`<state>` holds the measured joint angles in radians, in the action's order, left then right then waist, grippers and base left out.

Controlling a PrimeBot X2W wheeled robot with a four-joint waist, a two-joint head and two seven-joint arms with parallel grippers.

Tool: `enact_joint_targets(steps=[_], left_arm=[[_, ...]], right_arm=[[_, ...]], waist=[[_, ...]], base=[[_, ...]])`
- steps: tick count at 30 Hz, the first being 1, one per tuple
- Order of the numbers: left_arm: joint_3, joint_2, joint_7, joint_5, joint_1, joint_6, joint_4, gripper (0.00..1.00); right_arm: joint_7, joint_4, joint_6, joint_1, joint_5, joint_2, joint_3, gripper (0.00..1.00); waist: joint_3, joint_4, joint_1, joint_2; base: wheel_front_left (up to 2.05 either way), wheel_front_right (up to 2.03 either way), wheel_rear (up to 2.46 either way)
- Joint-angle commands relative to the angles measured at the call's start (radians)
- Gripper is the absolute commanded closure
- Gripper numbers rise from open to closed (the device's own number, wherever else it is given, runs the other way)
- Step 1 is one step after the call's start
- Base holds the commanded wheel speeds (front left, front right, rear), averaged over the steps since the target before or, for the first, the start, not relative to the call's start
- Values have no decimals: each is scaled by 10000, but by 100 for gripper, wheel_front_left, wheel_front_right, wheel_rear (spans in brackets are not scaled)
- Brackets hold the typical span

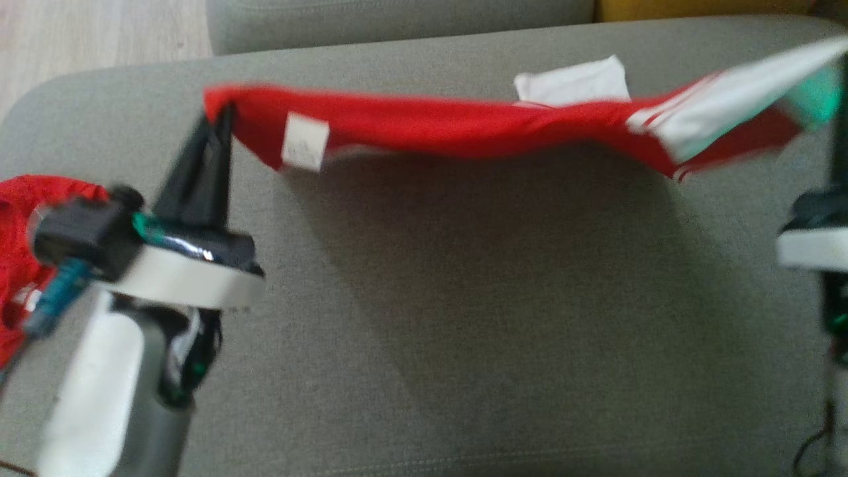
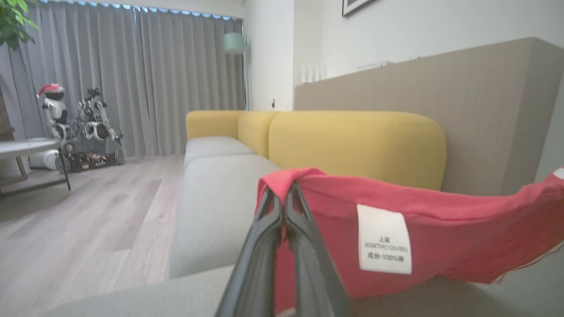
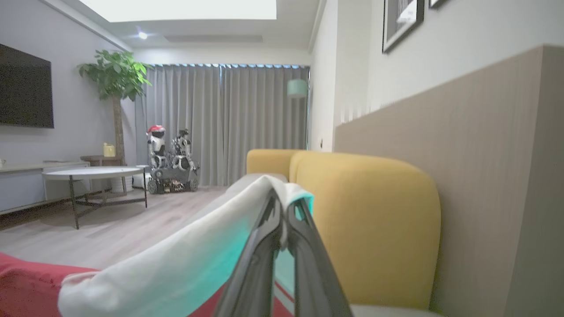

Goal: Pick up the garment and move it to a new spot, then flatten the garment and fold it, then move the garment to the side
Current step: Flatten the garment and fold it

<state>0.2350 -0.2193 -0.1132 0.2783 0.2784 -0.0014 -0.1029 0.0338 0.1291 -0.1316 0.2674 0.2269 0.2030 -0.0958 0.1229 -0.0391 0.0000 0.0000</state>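
Observation:
A red garment (image 1: 464,122) with a white sleeve and white stripes hangs stretched in the air above the grey sofa seat (image 1: 464,318), throwing a shadow on it. My left gripper (image 1: 223,116) is shut on its red left corner; the pinched fabric (image 2: 396,207) with its white care label (image 2: 384,238) runs off to the right of the closed fingertips (image 2: 271,207). My right gripper (image 3: 283,209) is shut on the white sleeve end (image 3: 176,264), at the far right edge of the head view (image 1: 837,86). A white part of the garment (image 1: 573,83) shows behind the upper edge.
More red cloth (image 1: 16,252) lies at the left edge beside my left forearm. Yellow sofa backrests (image 2: 352,145) stand behind the seat, against a beige wall panel (image 3: 462,154). Wooden floor (image 2: 79,220), a round table (image 3: 92,172) and parked robots (image 2: 83,132) are farther off.

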Motion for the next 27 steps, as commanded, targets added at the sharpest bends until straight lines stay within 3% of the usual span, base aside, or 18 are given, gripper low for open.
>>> enact_joint_targets(steps=[1, 10, 18, 27], left_arm=[[-536, -333, 99, -120, 683, 87, -637, 100], [-972, -750, 912, -279, 2049, 317, -2397, 100], [-936, -836, 1365, -280, 2395, 390, -2707, 100], [-892, -550, 1120, 1, 3175, 390, -1819, 100]], right_arm=[[-152, 714, 9, 552, -67, 237, 53, 100], [-1019, 2669, 9, 1688, -51, 784, -494, 100], [-1460, 2762, 9, 2154, 130, 837, -492, 100], [-1282, 1932, 9, 3038, 471, 839, -54, 100]], waist=[[-90, 24, 0, 0], [-578, 28, 0, 0], [-803, 39, 0, 0], [-346, 127, 0, 0]], base=[[0, 0, 0], [0, 0, 0], [0, 0, 0], [0, 0, 0]])
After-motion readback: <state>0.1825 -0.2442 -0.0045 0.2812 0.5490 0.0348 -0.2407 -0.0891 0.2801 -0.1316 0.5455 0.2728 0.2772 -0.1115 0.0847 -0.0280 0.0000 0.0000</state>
